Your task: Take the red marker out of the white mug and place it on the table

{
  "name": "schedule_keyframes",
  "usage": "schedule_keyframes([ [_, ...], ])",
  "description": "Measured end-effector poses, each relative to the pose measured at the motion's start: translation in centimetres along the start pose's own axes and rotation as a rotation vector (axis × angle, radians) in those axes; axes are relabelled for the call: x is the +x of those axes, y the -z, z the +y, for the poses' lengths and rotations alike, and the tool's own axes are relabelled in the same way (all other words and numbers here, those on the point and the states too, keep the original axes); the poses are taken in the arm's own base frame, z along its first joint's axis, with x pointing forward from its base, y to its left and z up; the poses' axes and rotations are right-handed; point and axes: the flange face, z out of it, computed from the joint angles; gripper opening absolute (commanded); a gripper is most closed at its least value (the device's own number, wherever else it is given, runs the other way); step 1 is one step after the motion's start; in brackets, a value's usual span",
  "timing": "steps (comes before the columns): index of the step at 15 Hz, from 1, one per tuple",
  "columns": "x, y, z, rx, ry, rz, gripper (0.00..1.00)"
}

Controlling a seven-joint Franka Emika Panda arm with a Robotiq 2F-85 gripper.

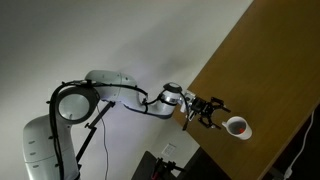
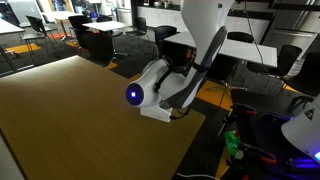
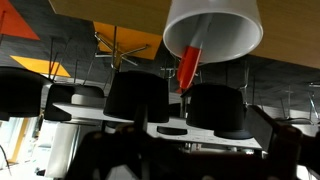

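Observation:
The white mug stands on the brown wooden table near its edge. The red marker shows as a red spot inside it. In the wrist view, which is upside down, the white mug hangs from the top and the red marker sticks out of its mouth. My gripper is higher than the mug and apart from it, with its fingers spread open and empty. In the wrist view the gripper is only a dark blur along the bottom.
The table also shows in an exterior view, where my arm hides the mug. Office tables and black chairs stand beyond the table edge. A dark cable and stand sit below the arm.

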Motion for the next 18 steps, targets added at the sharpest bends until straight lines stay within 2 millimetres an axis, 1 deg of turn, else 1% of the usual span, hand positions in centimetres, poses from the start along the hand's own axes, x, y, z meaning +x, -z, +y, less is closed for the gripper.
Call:
schedule_keyframes([
  [6, 0.1, -0.6, 0.1, -0.008, -0.006, 0.009, 1.0],
  [12, 0.5, -2.4, 0.4, -0.048, -0.021, 0.012, 1.0],
  [18, 0.0, -4.1, 0.5, -0.096, -0.038, 0.0, 1.0],
])
